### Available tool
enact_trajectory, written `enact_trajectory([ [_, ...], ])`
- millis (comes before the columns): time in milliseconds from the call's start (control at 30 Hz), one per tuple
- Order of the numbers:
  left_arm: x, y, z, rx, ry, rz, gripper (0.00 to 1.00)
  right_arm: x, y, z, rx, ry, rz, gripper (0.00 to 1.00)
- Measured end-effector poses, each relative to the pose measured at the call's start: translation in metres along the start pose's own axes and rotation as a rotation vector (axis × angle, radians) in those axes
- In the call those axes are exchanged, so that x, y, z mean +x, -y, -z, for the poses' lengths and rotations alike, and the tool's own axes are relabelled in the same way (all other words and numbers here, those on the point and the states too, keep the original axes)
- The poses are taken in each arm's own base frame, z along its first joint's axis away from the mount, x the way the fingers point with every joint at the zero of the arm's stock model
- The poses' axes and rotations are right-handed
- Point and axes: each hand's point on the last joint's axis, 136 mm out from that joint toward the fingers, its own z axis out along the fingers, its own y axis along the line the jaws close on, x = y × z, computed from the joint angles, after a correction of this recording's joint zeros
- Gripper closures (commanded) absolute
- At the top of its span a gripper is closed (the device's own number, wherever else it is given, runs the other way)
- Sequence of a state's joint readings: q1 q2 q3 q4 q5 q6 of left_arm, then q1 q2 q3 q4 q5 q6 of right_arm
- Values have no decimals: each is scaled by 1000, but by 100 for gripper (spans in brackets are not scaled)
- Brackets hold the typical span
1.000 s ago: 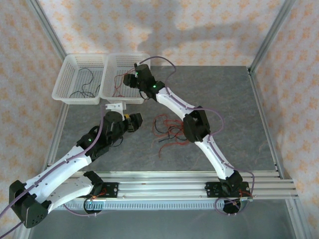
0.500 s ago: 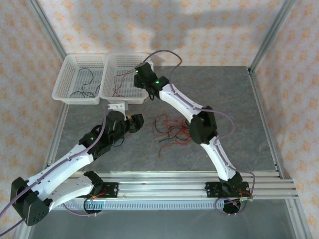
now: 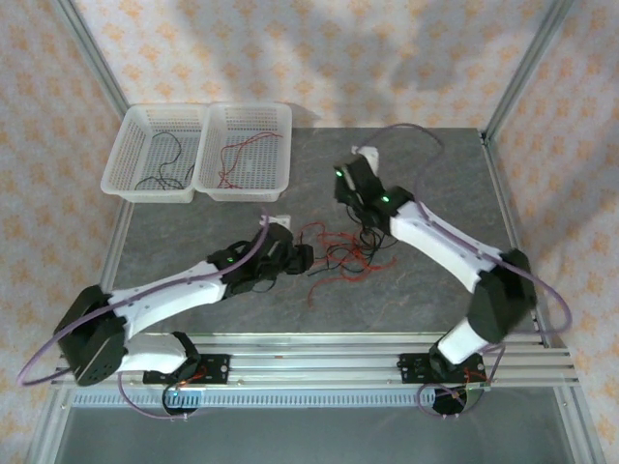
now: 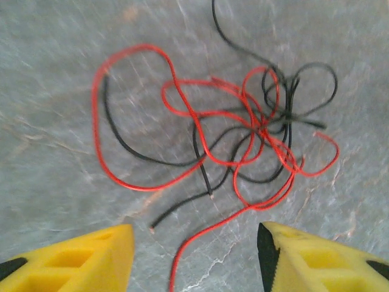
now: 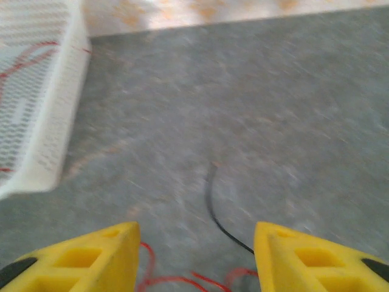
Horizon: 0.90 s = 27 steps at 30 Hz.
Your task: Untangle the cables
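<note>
The tangle of thin red and black cables (image 3: 338,253) lies on the grey table, mid-centre. In the left wrist view the cable knot (image 4: 243,131) spreads ahead of my left gripper (image 4: 194,258), which is open. One loose red strand (image 4: 185,255) runs between its yellow fingers (image 4: 79,255). My left gripper (image 3: 302,257) sits at the tangle's left edge. My right gripper (image 3: 341,189) hovers just behind the tangle, open, holding nothing. A black cable end (image 5: 213,207) lies ahead of the right gripper (image 5: 194,258), and red loops (image 5: 182,281) sit low between its fingers.
Two white mesh baskets stand at the back left. The left basket (image 3: 131,130) holds a black wire (image 3: 160,164). The right basket (image 3: 276,116) holds a red wire (image 3: 242,150), and its wall (image 5: 42,121) shows at the right wrist view's left. Aluminium frame posts border the table.
My right arm has swung away from the right basket to just behind the tangle. My left arm has reached rightward up to the tangle's edge.
</note>
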State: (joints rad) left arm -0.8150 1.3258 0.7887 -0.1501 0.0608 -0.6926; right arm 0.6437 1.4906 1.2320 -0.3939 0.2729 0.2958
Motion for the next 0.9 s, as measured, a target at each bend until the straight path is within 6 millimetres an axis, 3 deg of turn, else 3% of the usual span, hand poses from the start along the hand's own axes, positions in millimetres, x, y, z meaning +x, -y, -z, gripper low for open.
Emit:
enact_trajectory([
  [167, 19, 12, -42, -17, -84, 14, 54, 44, 46, 27, 18, -12, -32, 55],
  [333, 9, 27, -68, -14, -79, 18, 57, 79, 68, 43, -11, -25, -86, 58],
  [500, -3, 38, -90, -19, -58, 12, 58, 113, 80, 44, -22, -72, -117, 58],
  [667, -4, 31, -105, -80, -51, 4, 58, 120, 79, 44, -37, -89, -131, 59],
  [900, -10, 16, -101, -182, -29, -3, 57, 118, 76, 44, -51, -87, -139, 59],
])
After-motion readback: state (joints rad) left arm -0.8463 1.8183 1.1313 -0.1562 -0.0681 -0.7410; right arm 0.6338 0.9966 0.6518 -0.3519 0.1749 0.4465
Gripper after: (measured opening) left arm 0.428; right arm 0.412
